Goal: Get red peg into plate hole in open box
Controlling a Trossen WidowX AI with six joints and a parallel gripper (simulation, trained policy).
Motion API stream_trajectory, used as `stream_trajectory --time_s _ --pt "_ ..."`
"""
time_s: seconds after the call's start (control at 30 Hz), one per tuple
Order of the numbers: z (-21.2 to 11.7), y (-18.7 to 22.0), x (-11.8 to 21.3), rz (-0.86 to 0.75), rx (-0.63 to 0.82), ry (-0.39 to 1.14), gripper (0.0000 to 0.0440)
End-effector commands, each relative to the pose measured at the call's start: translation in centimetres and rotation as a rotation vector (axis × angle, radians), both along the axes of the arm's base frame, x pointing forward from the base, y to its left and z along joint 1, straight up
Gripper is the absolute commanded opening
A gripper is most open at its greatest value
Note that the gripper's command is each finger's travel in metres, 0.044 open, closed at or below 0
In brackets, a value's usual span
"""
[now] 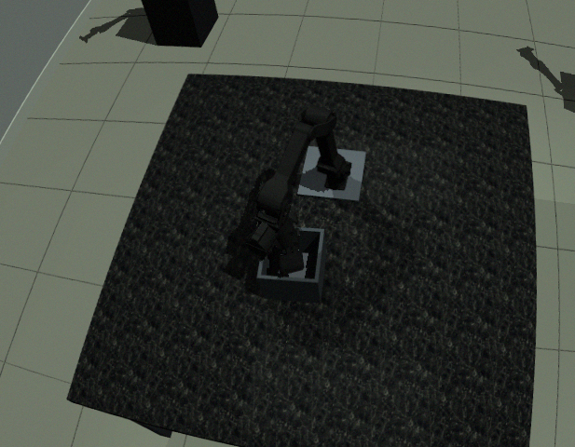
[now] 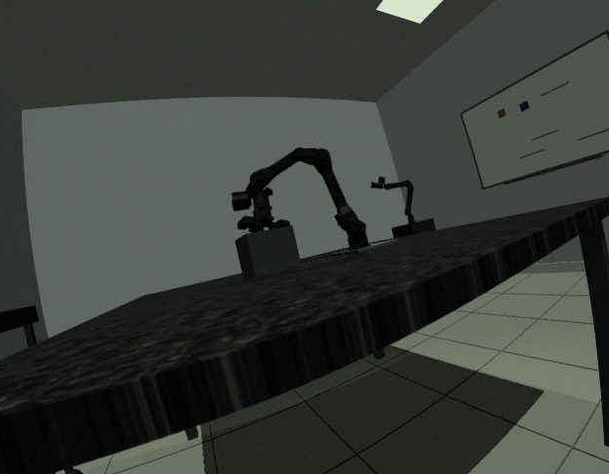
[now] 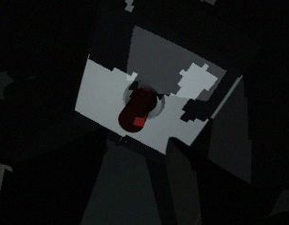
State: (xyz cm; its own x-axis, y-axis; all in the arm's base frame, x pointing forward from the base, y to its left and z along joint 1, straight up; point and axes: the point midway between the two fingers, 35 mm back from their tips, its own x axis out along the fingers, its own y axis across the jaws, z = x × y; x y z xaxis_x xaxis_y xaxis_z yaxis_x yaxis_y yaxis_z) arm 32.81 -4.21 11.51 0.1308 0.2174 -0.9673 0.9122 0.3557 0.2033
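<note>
Wrist: in the exterior view my wrist (image 1: 267, 228) (image 2: 263, 206) is at the left end of the arm, above the open box, pointing down.
Gripper: my gripper (image 1: 291, 262) (image 2: 264, 227) (image 3: 137, 140) reaches down into the box, its fingers partly spread, with nothing pinched between them.
Open box: the grey box (image 1: 321, 254) (image 2: 268, 250) (image 3: 231, 136) stands on the bench (image 1: 398, 289) (image 2: 344, 285), under my gripper, its walls around my fingertips.
Red peg: the peg (image 3: 136, 111) is inside the box, beyond my fingertips, one end at the round hole. I cannot tell how deep it sits.
Plate: the pale plate (image 3: 102, 94) lies at the bottom, partly shadowed, a grey ring (image 3: 159, 109) around its hole.
Forearm: my forearm (image 1: 290, 161) (image 2: 278, 171) slopes up from the wrist toward the elbow.
Elbow: my elbow (image 1: 319, 115) (image 2: 313, 155) is bent, the highest part of the arm.
Upper arm: it (image 1: 326, 144) (image 2: 336, 189) drops steeply to the base, over a pale square (image 1: 354, 192).
</note>
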Motion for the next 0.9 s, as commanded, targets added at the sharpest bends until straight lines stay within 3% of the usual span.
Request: stream_trajectory --time_s 0.0,0.87 --pt "-0.7 -0.4 0.4 0.008 0.029 0.012 0.0158" --pt "4.0 -1.3 4.4 0.062 0.197 -0.181 0.0143"
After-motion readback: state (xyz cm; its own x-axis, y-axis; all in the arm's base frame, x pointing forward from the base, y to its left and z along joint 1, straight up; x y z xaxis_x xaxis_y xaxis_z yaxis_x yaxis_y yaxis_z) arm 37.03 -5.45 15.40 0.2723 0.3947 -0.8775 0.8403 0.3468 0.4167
